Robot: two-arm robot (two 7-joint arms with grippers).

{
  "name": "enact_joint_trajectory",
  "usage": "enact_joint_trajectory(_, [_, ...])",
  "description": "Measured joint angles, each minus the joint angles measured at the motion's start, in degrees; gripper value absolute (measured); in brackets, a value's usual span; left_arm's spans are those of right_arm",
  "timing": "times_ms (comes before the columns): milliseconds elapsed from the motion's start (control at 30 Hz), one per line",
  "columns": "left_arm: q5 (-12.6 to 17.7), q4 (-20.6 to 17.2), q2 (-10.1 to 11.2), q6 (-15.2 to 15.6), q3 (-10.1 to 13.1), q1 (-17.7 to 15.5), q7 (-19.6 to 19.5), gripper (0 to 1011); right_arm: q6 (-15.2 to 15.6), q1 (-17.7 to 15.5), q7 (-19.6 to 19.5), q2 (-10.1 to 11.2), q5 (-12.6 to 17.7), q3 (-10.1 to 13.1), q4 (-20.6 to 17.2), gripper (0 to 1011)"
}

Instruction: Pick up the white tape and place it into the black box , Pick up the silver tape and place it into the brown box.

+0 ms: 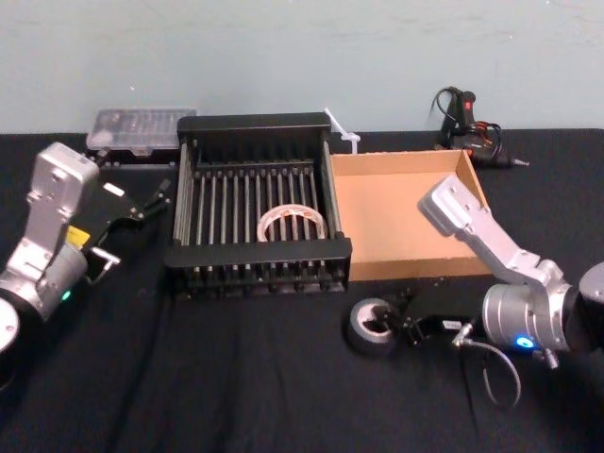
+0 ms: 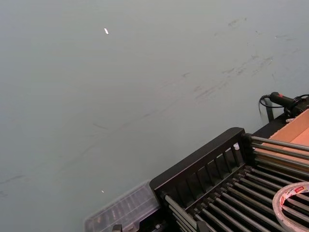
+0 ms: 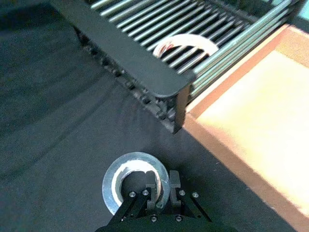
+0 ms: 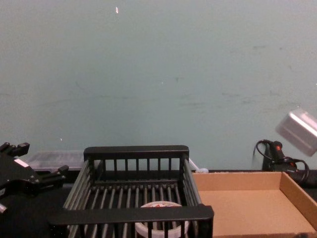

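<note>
The fingers (image 3: pixel 154 182) of the right gripper (image 3: pixel 164 180) are drawn close together on the wall of the silver tape (image 3: pixel 113 181), one inside the whitish core and one against the outer face. The roll is held a little above the black-covered bench (image 1: pixel 236 377), just in front of the black box (image 1: pixel 260 257) and off its front right corner. The right arm reaches in low from the right to meet it.

The left gripper (image 1: pixel 156 200) hangs just off the left side of the black box with its fingers spread apart and nothing between them, their tips turned toward the crate's left wall.

The white tape (image 1: pixel 293 224) lies flat on the barred floor inside the black box, near the front wall and a little right of the middle, red marks showing on its pale core.

The brown box (image 1: pixel 396 217) sits against the right side of the black box, their walls touching or nearly so; its floor is bare.

A clear plastic case (image 1: pixel 142 129) rests behind the black box's left rear corner. A black and red corded tool (image 1: pixel 462 113) lies farther right, behind the brown box and well apart from the black box.
</note>
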Motion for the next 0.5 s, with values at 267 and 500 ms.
enact_joint_trajectory(267, [0.0,0.0,0.0,0.0,0.0,0.0,0.0,1001,-0.9,0.0,-2.6,-0.5,1.0,2.8,-0.3,174])
enact_joint_trajectory(500, [0.0,0.0,0.0,0.0,0.0,0.0,0.0,1001,-1.3,1.4,-5.7,-2.3,1.2,5.5,1.7,174])
